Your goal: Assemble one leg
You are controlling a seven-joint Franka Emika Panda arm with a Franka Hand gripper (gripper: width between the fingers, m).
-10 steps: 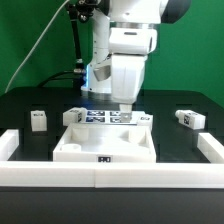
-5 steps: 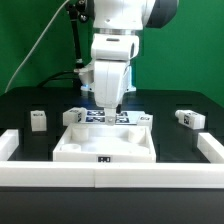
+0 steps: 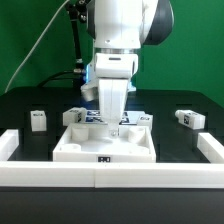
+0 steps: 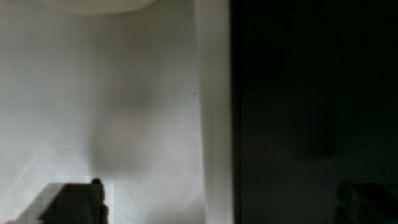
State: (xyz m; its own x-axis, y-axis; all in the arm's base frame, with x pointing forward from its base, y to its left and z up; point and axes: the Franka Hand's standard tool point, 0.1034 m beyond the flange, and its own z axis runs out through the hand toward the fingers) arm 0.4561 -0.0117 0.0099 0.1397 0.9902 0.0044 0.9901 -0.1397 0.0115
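Observation:
Several small white legs with marker tags are on the black table: one at the exterior view's left (image 3: 38,119), one by the panel's far left corner (image 3: 74,116), one by its far right corner (image 3: 146,119), one at the right (image 3: 187,118). The large white panel (image 3: 90,148) lies in the middle. My gripper (image 3: 113,120) hangs low over the panel's far edge, holding nothing. In the wrist view my gripper (image 4: 222,205) is open, its dark fingertips (image 4: 75,203) wide apart. Below them lie the panel's white surface (image 4: 107,110) and the dark table (image 4: 311,110). No leg shows there.
The marker board (image 3: 97,116) lies just behind the panel, partly hidden by the arm. A low white fence (image 3: 100,175) runs along the table's front, with side pieces running back at the left (image 3: 8,143) and right (image 3: 212,148).
The arm has moved toward the exterior view's left and come lower, so the gripper now sits over the panel's far edge.

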